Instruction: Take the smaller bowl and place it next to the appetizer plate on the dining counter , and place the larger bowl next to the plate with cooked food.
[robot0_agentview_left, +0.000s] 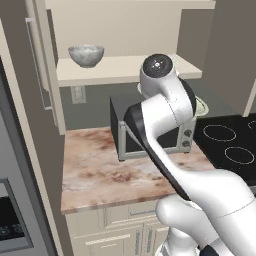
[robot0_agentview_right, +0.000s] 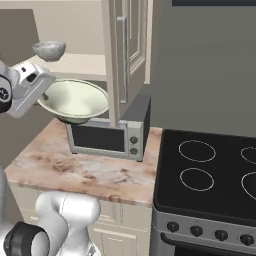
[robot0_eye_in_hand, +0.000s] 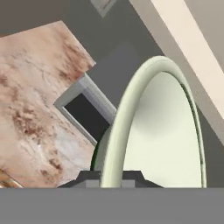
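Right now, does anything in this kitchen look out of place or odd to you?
Only the larger bowl: instead of resting on a surface, it hangs tilted above the microwave, its rim pinched in the gripper. The smaller bowl sits upright on the shelf. Nothing looks spilled or broken.

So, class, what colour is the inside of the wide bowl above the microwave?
Pale cream with a green tinge; the bowl shows best in the right base view.

Open passage over the bare marble countertop (robot0_agentview_left: 95, 170) left of and in front of the microwave (robot0_agentview_right: 107, 135), and over the flat stovetop (robot0_agentview_right: 210, 175). Blocked above by the shelf (robot0_agentview_left: 115, 70) bearing the smaller bowl (robot0_agentview_left: 86, 55), and by the open cabinet door (robot0_agentview_right: 125, 55) overhanging the microwave. Crowded above the microwave by the larger bowl (robot0_agentview_right: 75, 100), held just over its top.
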